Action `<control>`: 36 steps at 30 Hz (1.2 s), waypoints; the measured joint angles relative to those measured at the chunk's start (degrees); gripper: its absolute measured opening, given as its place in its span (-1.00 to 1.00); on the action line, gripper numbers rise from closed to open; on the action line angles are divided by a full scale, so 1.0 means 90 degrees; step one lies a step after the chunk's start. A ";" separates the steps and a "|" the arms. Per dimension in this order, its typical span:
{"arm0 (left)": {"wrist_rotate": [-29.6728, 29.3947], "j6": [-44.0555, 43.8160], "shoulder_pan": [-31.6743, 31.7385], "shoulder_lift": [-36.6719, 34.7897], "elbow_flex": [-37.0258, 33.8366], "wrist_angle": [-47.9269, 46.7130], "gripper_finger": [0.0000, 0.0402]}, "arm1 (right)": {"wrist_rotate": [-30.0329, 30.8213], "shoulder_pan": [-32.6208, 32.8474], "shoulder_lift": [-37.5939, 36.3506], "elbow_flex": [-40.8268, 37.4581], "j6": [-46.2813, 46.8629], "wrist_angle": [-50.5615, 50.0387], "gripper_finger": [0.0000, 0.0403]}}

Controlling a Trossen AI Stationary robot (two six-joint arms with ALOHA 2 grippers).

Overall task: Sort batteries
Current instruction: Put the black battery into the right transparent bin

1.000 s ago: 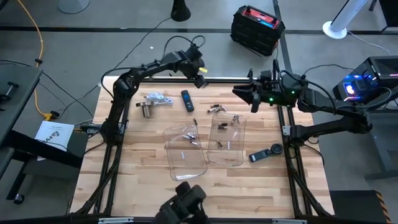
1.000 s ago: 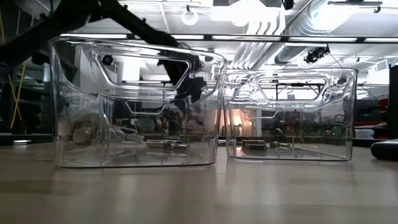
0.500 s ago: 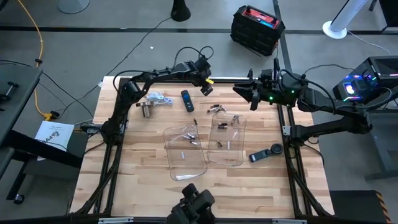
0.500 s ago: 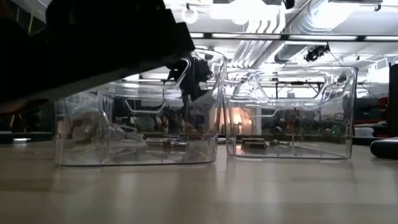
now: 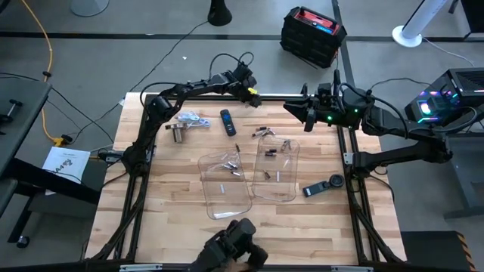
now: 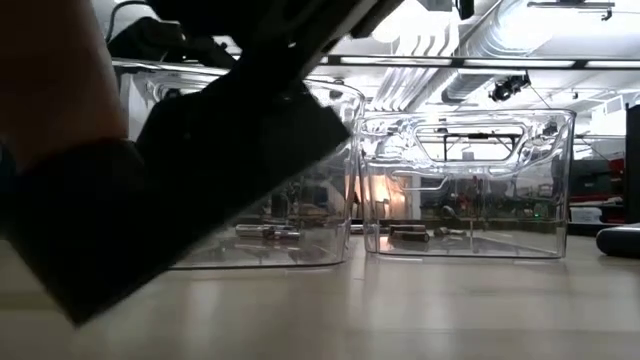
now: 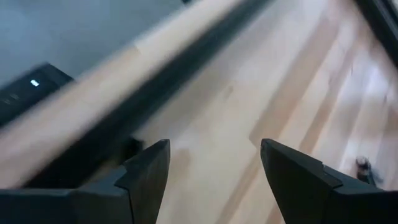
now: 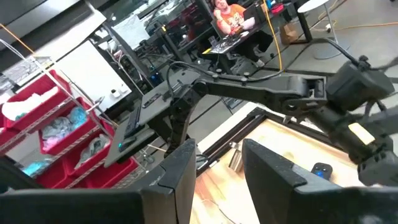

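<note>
Several small batteries (image 5: 263, 132) lie loose on the wood table just beyond two clear trays. More batteries lie on the floors of the left tray (image 5: 224, 185) and the right tray (image 5: 277, 171). The low view shows them too, inside the right tray (image 6: 405, 232). My left gripper (image 5: 255, 96) hangs open over the table's far edge, tipped down, left of the loose batteries. In the left wrist view my left gripper (image 7: 214, 149) has only bare wood between its fingers. My right gripper (image 5: 287, 108) is held high at the far right, pointing level and open, and in its own view my right gripper (image 8: 217, 155) holds nothing.
A dark remote (image 5: 227, 121) and a silvery metal cup with clutter (image 5: 181, 128) lie at the far left. Another dark gadget (image 5: 324, 187) lies right of the trays. A dark thing (image 5: 231, 253) at the near edge blocks the left of the low view (image 6: 180, 170).
My left gripper has sunk toward the table by the far edge, tipped further down and rolled about its wrist, staying open. The dark thing at the near edge has shifted and now covers the left tray in the low view.
</note>
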 joint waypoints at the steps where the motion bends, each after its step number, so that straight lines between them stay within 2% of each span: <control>1: -0.0081 -0.0016 0.0036 -0.0014 0.0002 0.0015 0.21 | 0.0000 0.0000 0.0000 0.0000 0.0001 0.0000 -0.38; 5: 0.0114 -0.0459 0.0166 -0.0059 -0.0008 -0.0013 0.21 | 0.0000 0.0000 0.0000 0.0000 -0.0059 -0.0013 -0.38; 11: -0.0461 0.0667 0.0272 -0.0246 0.0004 -0.1097 0.15 | 0.0000 -0.0015 0.0000 0.0000 -0.0305 -0.0042 -0.38; 14: -0.0508 0.0935 0.0354 -0.0188 -0.0010 -0.1566 0.06 | 0.0000 -0.0018 0.0000 0.0000 -0.0330 -0.0049 -0.38; 19: -0.0527 0.0709 0.0363 0.0030 0.0006 -0.1519 -0.12 | 0.0005 -0.0119 0.0002 0.0000 -0.0333 -0.0053 -0.38; 24: -0.1280 0.0906 0.0083 0.0084 0.0036 -0.1020 -0.26 | 0.0013 -0.0249 0.0009 0.0000 -0.0293 -0.0053 -0.38; 28: -0.1914 0.1146 -0.0101 0.0123 0.0033 -0.0829 -0.30 | 0.0015 -0.0291 0.0012 0.0000 -0.0149 -0.0058 -0.38; 36: -0.1979 0.1493 -0.0107 0.0182 0.0026 -0.0663 -0.32 | 0.0015 -0.0291 0.0012 0.0000 -0.0119 -0.0073 -0.38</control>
